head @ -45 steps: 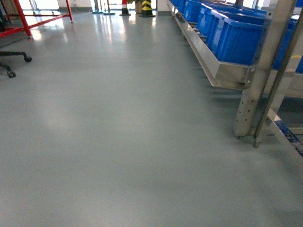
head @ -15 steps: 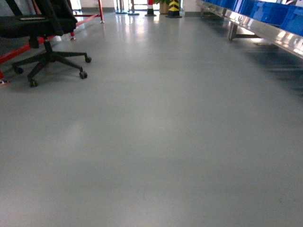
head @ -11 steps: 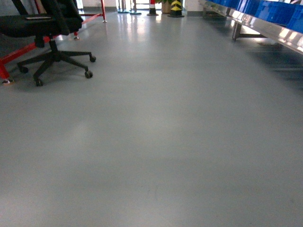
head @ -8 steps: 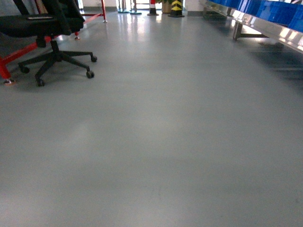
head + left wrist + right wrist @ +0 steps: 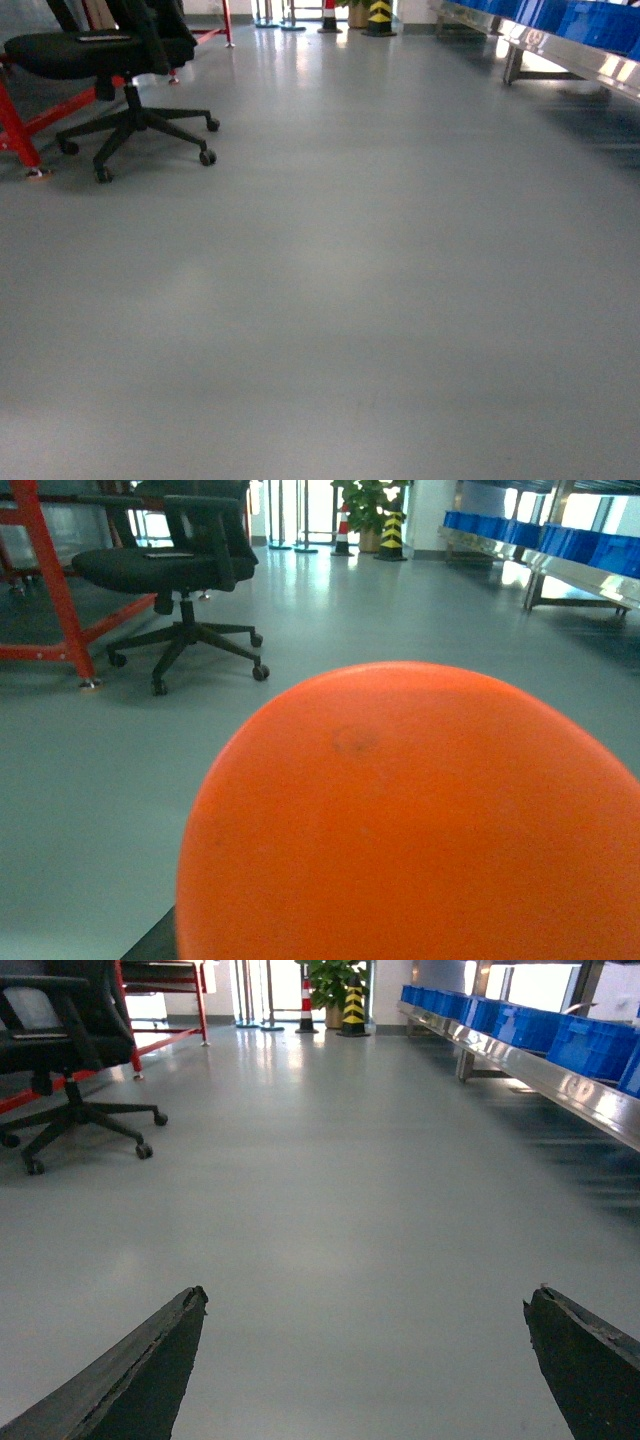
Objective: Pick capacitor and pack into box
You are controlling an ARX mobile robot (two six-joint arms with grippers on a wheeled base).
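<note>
The right claw is wide apart and grasps nothing, low over the grey floor. A big orange ball fills the left wrist view, so I cannot tell about the left claw. A black chair stands far left. Blue bins line the far right. No box shows.

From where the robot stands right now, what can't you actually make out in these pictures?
- Left gripper: the left wrist view is filled by an orange dome; its fingers are hidden.
- Box and capacitor: in no view.
- Office chair: its top is cut off by the head view's edge.
- Blue bins: contents hidden by their walls.
- Right gripper: only two fingertips show, spread apart.
</note>
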